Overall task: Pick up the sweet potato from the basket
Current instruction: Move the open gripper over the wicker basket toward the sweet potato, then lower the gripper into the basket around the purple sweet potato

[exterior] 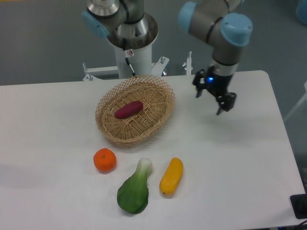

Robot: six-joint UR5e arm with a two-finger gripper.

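The sweet potato (129,109), small and reddish-purple, lies in the middle of the light tan wicker basket (161,85) at the table's centre back. My gripper (209,100) hangs to the right of the basket, above the white table, well apart from it. Its two black fingers are spread and hold nothing.
In front of the basket lie a round orange fruit (105,160), a green leafy bok choy (134,189) and a yellow oblong vegetable (171,176). The robot's base column (130,52) stands behind the basket. The table's right edge (283,124) runs near the gripper.
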